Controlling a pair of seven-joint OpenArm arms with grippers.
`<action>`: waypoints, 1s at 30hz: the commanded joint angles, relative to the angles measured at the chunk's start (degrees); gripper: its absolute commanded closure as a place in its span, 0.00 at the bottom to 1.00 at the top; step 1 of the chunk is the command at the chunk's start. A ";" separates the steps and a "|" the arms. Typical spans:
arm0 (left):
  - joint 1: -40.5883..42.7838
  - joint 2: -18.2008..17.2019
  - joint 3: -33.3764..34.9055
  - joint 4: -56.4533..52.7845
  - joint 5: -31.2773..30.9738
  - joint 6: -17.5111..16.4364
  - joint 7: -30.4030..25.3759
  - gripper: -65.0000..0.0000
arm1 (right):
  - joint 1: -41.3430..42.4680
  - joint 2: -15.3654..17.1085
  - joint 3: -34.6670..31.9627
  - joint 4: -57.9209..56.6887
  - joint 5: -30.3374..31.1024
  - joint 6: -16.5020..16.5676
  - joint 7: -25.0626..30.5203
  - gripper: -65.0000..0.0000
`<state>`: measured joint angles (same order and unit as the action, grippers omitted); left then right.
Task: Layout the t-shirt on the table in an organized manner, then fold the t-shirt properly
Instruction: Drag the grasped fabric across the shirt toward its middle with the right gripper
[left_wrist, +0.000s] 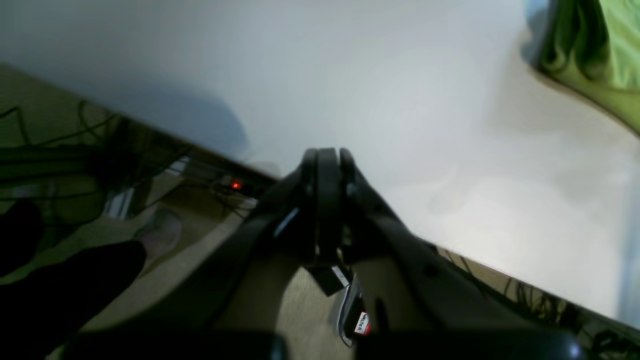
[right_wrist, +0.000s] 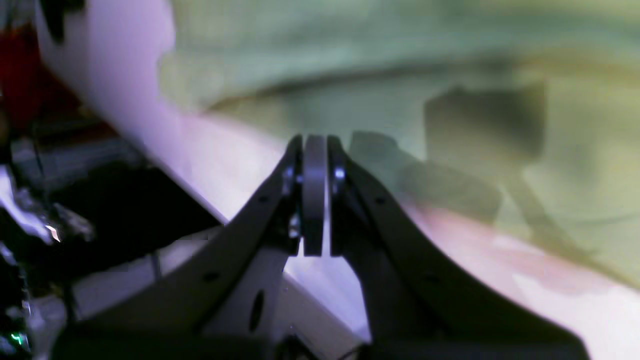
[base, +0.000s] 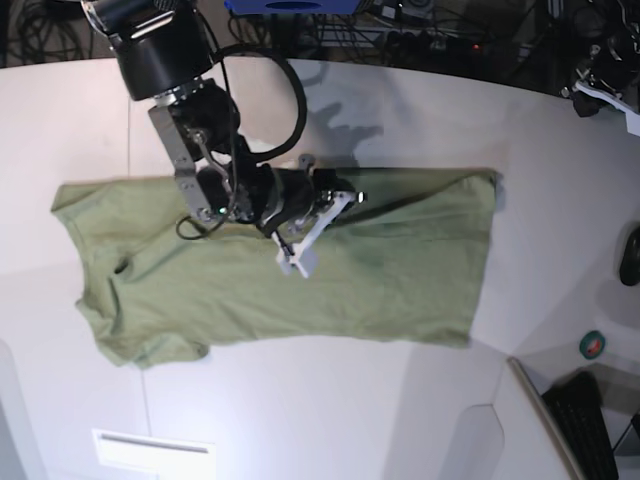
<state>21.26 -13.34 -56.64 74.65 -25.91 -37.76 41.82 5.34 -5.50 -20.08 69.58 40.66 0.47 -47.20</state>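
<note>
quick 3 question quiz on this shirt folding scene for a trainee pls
1. True or false: the t-shirt lies bunched in a heap on the table.
2. Fill in: the left pincer hangs at the table's edge with its jaws ___.
3. Which pincer is over the t-shirt? A the left pincer, B the right pincer, C both.

Key: 1 false, it is spread out flat. 2 shut. 3 B.
</note>
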 joint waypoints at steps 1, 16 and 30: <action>0.24 -1.03 -0.37 1.00 -0.77 -0.35 -0.81 1.00 | 1.47 -0.70 -1.42 -0.88 0.52 -0.51 2.41 1.00; 1.47 -1.47 -0.10 1.00 -0.68 -0.35 -0.72 1.00 | 10.79 -2.20 -8.98 -14.94 0.96 -2.36 11.46 1.00; 3.67 0.11 7.46 9.08 -0.59 -0.44 -0.55 1.00 | 16.77 -1.84 -8.54 -22.07 0.96 -2.36 19.11 1.00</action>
<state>24.47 -12.29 -48.58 82.98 -25.71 -37.80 42.15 20.29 -6.81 -28.75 46.57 41.04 -2.42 -28.91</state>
